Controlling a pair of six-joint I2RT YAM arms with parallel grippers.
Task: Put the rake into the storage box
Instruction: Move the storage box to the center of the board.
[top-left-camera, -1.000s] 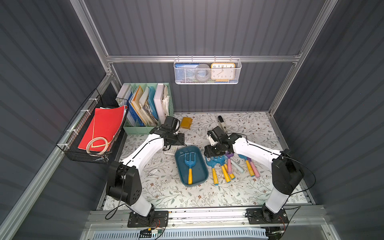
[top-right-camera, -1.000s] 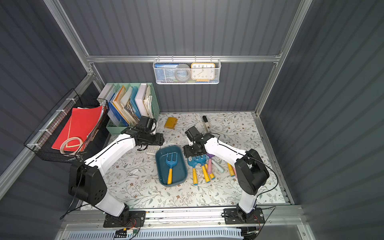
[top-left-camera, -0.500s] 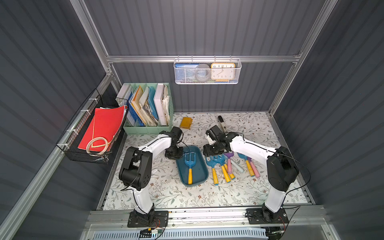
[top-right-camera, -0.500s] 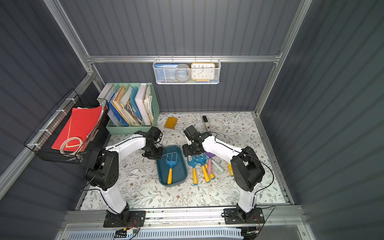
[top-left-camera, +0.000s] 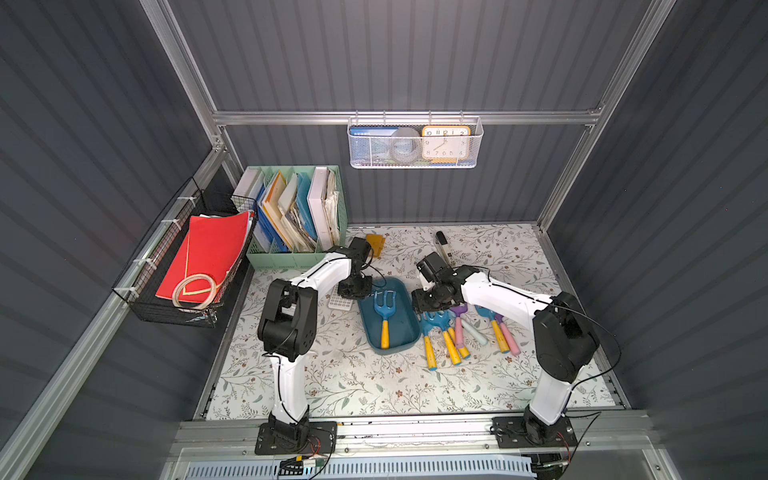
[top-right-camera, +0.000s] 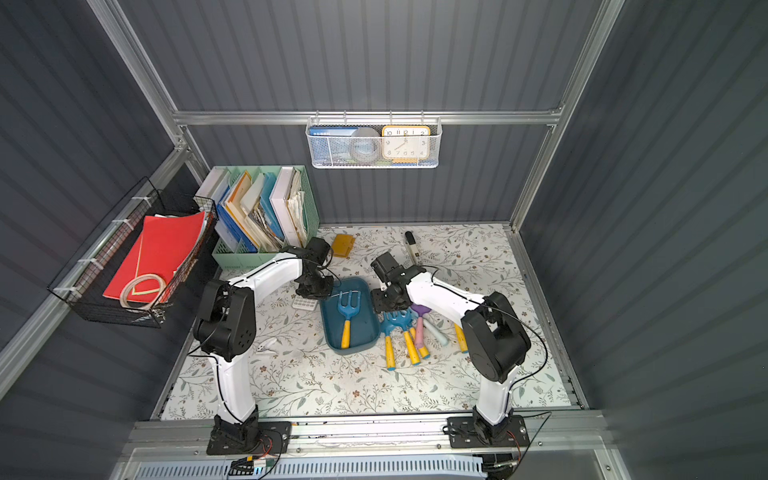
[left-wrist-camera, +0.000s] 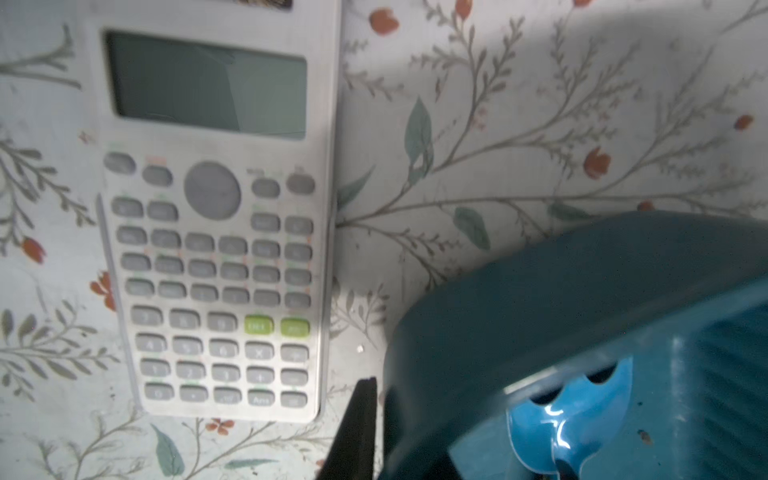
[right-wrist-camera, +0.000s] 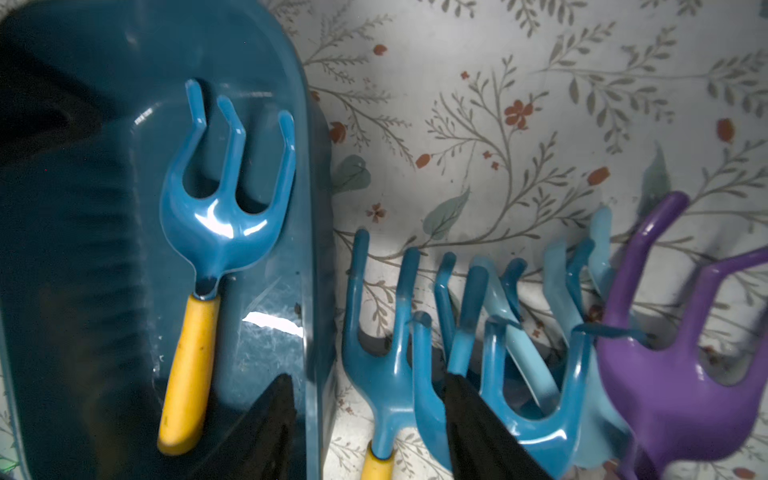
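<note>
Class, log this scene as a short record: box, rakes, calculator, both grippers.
storage box: holds one blue rake, yellow handle
loose rakes: heaped on the table beside it
calculator: flat on the table, box's other side
left gripper: jaws astride the box's wall; grip unclear
right gripper: jaws open, empty, over box wall and heap

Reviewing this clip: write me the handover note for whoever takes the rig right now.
The left tool straddles a corner wall of the storage box, beside the calculator. Its jaws are narrow, but a firm grip is unclear.
The right tool is open and empty, hovering over the box's edge and the loose rakes.
Done: one blue, yellow-handled rake lies flat in the box.
Left: the loose rakes lie on the mat beside the box. Load them if wanted; otherwise release and retract.
</note>
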